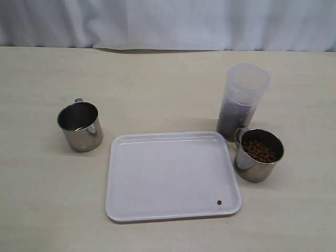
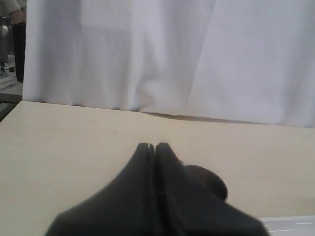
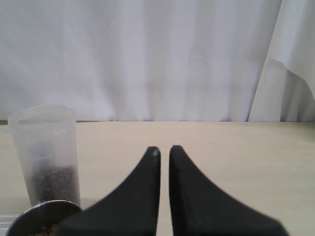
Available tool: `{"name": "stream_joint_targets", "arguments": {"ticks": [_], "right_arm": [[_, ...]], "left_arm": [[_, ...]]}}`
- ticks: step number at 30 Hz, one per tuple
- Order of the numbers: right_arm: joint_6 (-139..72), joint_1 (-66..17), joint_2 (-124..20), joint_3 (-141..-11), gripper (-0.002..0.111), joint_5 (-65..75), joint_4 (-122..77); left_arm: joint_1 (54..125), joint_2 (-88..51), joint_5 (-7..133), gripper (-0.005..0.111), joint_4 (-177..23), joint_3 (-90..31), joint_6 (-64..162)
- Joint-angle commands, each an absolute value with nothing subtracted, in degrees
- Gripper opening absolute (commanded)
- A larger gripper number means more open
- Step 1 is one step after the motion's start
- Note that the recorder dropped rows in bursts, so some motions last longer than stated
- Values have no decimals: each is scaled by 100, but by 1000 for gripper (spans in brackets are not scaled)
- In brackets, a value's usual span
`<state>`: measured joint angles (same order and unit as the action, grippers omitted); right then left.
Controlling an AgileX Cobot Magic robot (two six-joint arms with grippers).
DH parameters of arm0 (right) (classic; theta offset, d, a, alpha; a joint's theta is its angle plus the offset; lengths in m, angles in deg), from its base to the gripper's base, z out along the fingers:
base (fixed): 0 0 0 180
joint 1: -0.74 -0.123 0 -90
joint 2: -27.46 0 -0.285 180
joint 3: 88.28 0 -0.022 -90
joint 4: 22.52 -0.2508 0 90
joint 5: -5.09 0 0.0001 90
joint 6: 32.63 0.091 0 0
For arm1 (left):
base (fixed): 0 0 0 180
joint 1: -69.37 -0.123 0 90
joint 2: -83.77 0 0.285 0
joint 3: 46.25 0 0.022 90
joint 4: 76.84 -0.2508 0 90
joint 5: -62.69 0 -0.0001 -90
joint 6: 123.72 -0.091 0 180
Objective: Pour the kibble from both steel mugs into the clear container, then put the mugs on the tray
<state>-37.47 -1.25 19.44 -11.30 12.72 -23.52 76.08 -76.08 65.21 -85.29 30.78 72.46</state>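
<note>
While kibble (image 1: 260,150) fills the right steel mug (image 1: 258,156) beside the tray (image 1: 157,210), the left steel mug (image 1: 80,126) looks empty.
Left wrist view: left gripper (image 2: 152,146) clenched, holding nothing. Right wrist view: right gripper (image 3: 161,150) clenched too, clear container (image 3: 45,152) in sight. The shiny mug may slip; grab its handle (image 1: 237,137).

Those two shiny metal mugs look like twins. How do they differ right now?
The right mug holds brown kibble; the left mug shows none, only bare steel inside. The right mug stands close beside the clear container; the left mug stands alone across the tray. Both are upright, alike in shape and size, and off the tray.
</note>
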Motion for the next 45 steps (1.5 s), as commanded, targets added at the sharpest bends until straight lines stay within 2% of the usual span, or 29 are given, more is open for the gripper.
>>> {"name": "stream_joint_targets", "arguments": {"ticks": [1, 11, 24, 30, 45], "right_arm": [[-3740, -143, 1967, -1106, 5, 1264, -2363], [-3740, -143, 1967, -1106, 5, 1264, -2363], [-3740, -143, 1967, -1106, 5, 1264, -2363], [-3740, -143, 1967, -1106, 5, 1264, -2363], [-3740, -143, 1967, -1106, 5, 1264, -2363]], "left_arm": [[7597, -7618, 6511, 0, -8475, 3097, 7305], [7597, -7618, 6774, 0, -8464, 2960, 7314], [7597, -7618, 6309, 0, -8352, 2558, 7608], [7597, -7618, 6890, 0, -8383, 2558, 7554], [7597, -7618, 6582, 0, -9288, 2558, 7582]]}}
